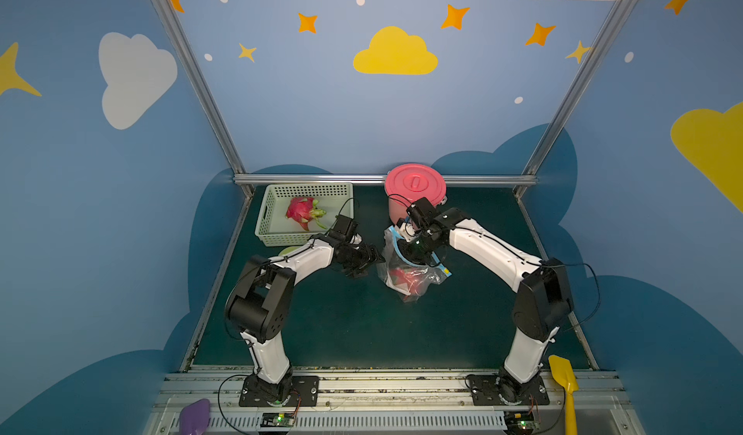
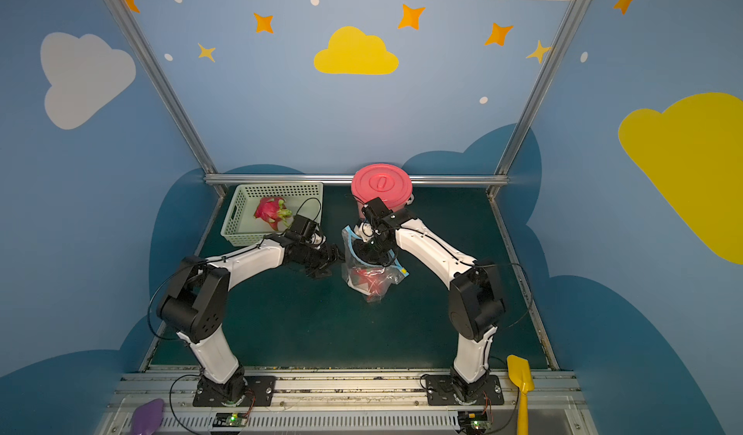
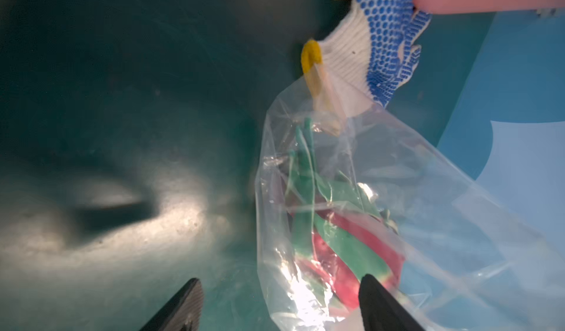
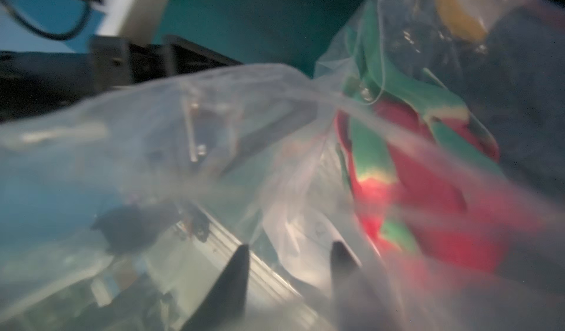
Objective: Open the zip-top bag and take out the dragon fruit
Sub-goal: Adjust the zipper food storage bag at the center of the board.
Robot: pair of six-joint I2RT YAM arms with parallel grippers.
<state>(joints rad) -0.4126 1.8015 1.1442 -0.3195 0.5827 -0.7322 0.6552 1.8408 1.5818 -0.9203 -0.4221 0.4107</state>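
Observation:
The zip-top bag [image 1: 416, 282] [image 2: 376, 288] stands crumpled mid-table, its blue zip strip [image 1: 396, 240] gaping and the yellow slider [image 1: 446, 271] at its right end. Inside it lies the dragon fruit [image 1: 407, 278] [image 3: 345, 240] [image 4: 428, 176], red with green scales. My right gripper [image 1: 414, 252] [image 4: 287, 265] reaches down into the bag's mouth, jaws apart, with loose film around the fingers. My left gripper [image 1: 360, 268] [image 3: 282, 305] hovers low at the bag's left side, open wide, and the bag's lower edge shows between its fingers.
A pale green basket [image 1: 273, 208] at the back left holds another dragon fruit [image 1: 301, 212]. A pink lidded bucket [image 1: 414, 183] stands behind the bag, with a dotted white glove [image 3: 376, 48] beside it. A yellow shovel [image 1: 563, 376] and a purple object [image 1: 195, 415] lie on the front rail.

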